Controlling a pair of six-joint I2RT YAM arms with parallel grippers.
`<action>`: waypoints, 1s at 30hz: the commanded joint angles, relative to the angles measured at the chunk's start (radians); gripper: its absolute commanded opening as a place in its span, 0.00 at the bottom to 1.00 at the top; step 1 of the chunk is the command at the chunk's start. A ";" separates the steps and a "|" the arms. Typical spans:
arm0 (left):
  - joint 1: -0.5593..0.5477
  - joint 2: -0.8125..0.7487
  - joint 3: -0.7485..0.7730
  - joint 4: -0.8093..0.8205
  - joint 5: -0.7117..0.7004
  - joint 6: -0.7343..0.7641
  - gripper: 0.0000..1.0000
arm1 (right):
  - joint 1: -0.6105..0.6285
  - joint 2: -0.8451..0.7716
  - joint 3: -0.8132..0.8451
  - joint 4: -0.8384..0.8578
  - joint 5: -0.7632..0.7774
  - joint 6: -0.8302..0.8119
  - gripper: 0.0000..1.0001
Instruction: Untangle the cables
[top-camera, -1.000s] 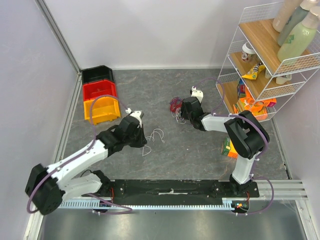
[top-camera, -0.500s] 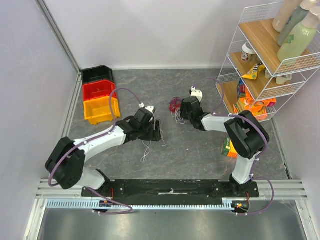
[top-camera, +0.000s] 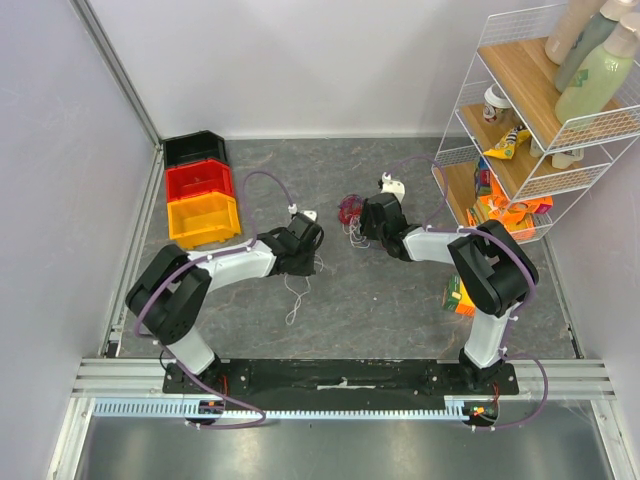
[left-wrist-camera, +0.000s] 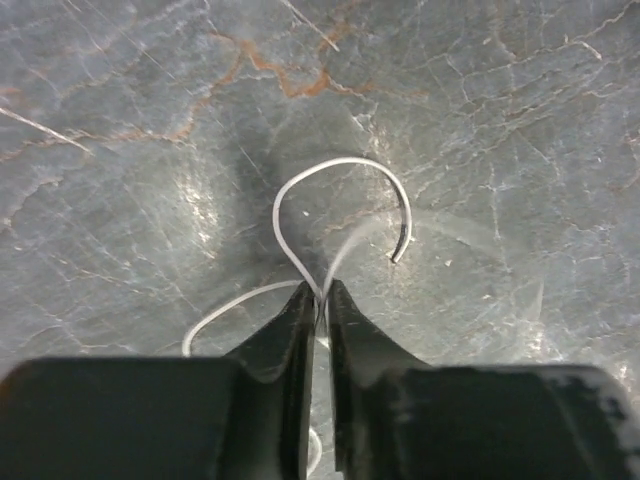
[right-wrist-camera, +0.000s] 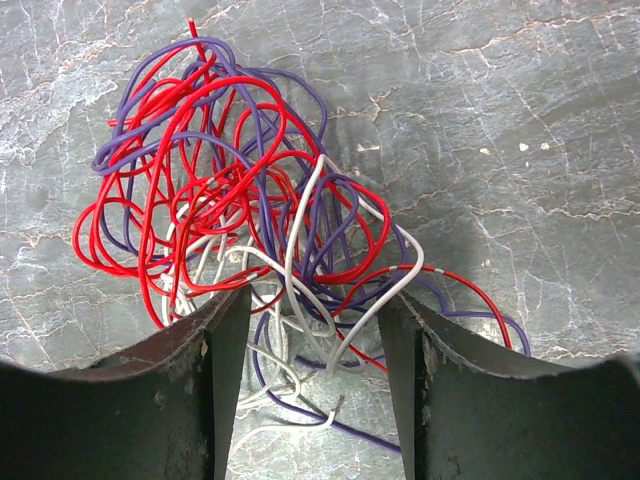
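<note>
Left gripper (left-wrist-camera: 318, 302) clamps a loose white wire (left-wrist-camera: 330, 165) lying on the grey table (top-camera: 400, 300) near mid-scene. Just right and farther back, the right gripper (right-wrist-camera: 313, 320) has its jaws apart, straddling the near edge of the red, purple and white tangle (right-wrist-camera: 225, 170).

Red-purple-white tangle (right-wrist-camera: 236, 190) — loose white strand (left-wrist-camera: 340, 161) apart

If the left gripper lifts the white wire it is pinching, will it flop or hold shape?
Probably springy rather than limp: the white wire holds an open arch above the left gripper pinching it. Likely very light, being so thin. It may slip: the smooth strand sits only at the jaws' tips.
</note>
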 joint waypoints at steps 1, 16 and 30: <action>-0.003 -0.069 0.013 0.038 -0.131 0.014 0.02 | -0.004 0.008 0.037 0.034 -0.016 -0.008 0.61; 0.599 -0.359 0.132 -0.041 -0.213 -0.293 0.02 | -0.010 0.018 0.047 0.032 -0.058 -0.007 0.61; 0.686 -0.190 0.115 0.265 -0.551 -0.045 0.02 | -0.012 0.043 0.067 0.032 -0.093 -0.004 0.61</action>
